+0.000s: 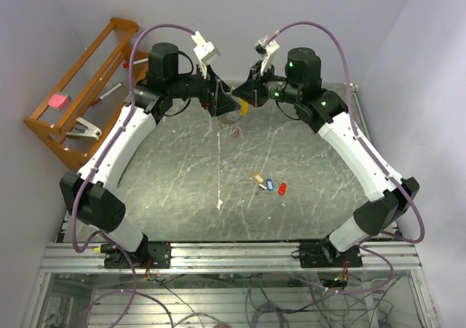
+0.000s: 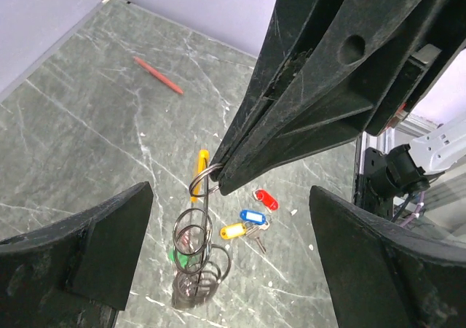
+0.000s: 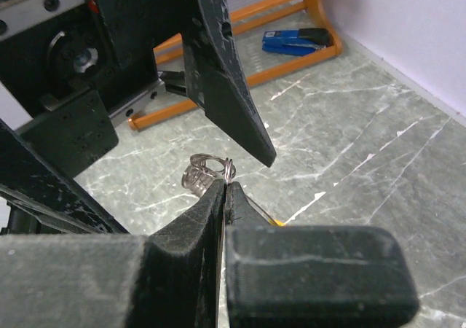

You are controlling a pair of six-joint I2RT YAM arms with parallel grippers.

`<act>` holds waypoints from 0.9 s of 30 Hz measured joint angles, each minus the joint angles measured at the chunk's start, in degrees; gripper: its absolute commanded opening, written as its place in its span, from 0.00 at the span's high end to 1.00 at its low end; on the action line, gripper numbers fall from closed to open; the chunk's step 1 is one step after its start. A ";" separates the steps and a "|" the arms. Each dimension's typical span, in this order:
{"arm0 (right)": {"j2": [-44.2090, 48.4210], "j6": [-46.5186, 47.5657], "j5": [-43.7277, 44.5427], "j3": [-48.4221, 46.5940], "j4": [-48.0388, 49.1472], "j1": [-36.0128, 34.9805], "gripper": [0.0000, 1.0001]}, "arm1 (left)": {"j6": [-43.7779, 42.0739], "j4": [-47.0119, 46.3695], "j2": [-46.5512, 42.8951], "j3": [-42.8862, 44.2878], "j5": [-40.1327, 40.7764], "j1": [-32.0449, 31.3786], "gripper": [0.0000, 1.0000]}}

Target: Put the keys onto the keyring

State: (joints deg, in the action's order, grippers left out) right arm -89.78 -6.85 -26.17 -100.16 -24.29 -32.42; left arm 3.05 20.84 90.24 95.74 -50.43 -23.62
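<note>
Hanging from the right gripper's (image 3: 227, 186) clamped jaws, a thin silvery wire keyring (image 2: 198, 188) is held over the grey marble table (image 1: 182, 186). The left gripper (image 1: 217, 100) is spread wide beside it. Small coloured-tagged keys (image 1: 268, 184), lying loose nearer the bases, must be fetched next.

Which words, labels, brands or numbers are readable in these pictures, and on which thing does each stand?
None can be read.
The keys have label windows on their tags, but any writing there is too small to tell.
The blue stapler and the pink note show no legible marks.
</note>
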 measured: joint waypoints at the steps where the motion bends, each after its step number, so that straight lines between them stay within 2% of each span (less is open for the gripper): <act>1: 0.00 -0.15 -0.02 0.00 0.37 -0.17 1.00 | 0.00 -0.26 0.00 -0.20 -0.22 -0.02 0.01; 9: 0.98 -1.60 -1.97 1.44 3.04 -0.37 1.00 | -1.38 -0.46 0.15 -1.09 -1.53 -0.07 0.00; 27: 5.25 -4.83 -4.52 7.23 9.55 -0.37 1.00 | -6.71 1.77 0.13 -1.09 -8.39 0.02 0.21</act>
State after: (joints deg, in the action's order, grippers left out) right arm -84.53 -11.68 -30.70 -92.92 -14.74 -32.80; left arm -3.66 22.61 90.37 94.65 -58.83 -23.59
